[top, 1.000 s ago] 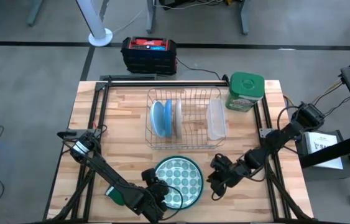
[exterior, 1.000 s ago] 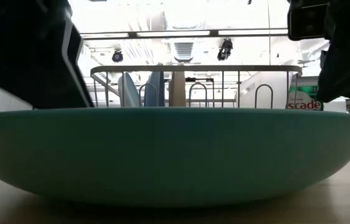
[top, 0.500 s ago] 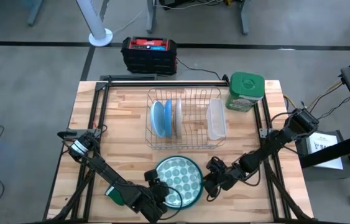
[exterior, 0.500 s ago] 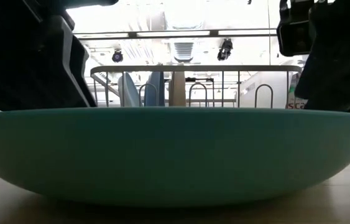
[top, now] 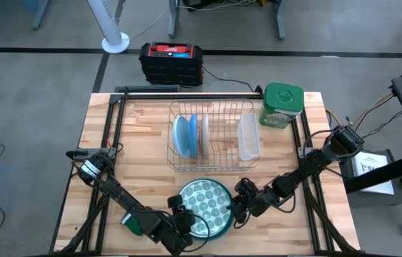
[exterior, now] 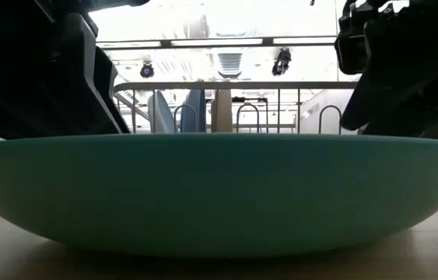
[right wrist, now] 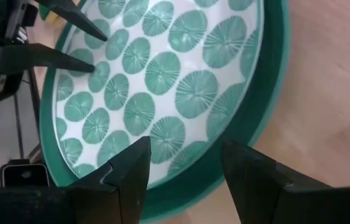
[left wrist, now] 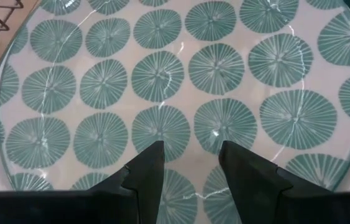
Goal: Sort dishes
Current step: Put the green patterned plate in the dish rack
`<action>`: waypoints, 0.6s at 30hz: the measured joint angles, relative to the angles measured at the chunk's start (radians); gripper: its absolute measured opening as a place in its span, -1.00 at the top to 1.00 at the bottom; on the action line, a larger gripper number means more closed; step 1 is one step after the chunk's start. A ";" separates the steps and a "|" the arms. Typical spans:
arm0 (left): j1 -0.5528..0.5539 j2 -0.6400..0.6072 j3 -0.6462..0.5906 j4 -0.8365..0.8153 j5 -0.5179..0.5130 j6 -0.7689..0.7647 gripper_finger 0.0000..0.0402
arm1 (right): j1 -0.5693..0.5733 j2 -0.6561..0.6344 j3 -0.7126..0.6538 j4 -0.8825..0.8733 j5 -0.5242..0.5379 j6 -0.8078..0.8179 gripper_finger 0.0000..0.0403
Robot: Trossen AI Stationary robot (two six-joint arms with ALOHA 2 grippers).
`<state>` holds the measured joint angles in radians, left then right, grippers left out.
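**Right arm closes in on the big plate's right edge**

You have brought the right gripper (top: 239, 208) a little closer since a second ago: it stood just beside the large patterned plate (top: 205, 208) then, and now it sits right at the plate's right edge. Its fingers have spread as it came, and they stand apart with the plate's rim between them, one finger (right wrist: 128, 177) over the patterned face and the other out over the wood beyond the rim. The left gripper (top: 186, 223) has not moved; it waits at the plate's near-left edge, fingers (left wrist: 147, 168) parted over the pattern and holding nothing.

That puts you on both sides of the plate, which lies flat on the table in front of the dish rack (top: 213, 135). I judge this to be the set-up for tipping or lifting it, since a flat plate gives a single gripper little to bite on.

The rack already holds two light blue plates (top: 181, 134) and a white one (top: 205, 133) standing on edge in its left half, with free wires to their right. A clear container (top: 248, 136) lies along the rack's right end, and a green-lidded tub (top: 282, 104) stands just beyond that corner. A small green sponge (top: 131, 224) lies near the left arm. The rack's front wall is what the plate has to clear on its way in.
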<state>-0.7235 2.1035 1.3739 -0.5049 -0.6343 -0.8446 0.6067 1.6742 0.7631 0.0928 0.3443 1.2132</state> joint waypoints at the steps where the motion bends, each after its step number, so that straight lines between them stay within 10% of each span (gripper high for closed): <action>1: 0.000 0.000 0.000 0.001 -0.001 0.001 0.22 | -0.001 0.008 0.000 0.011 0.001 -0.001 0.07; 10: 0.000 0.001 -0.001 0.018 -0.004 0.033 0.22 | -0.018 0.040 0.000 0.061 0.011 -0.017 0.20; 18: 0.000 0.002 -0.002 0.054 -0.030 0.072 0.22 | -0.045 0.040 0.000 0.028 -0.015 -0.061 0.71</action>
<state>-0.7238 2.1052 1.3720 -0.4509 -0.6642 -0.7723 0.5617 1.7145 0.7631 0.1211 0.3290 1.1526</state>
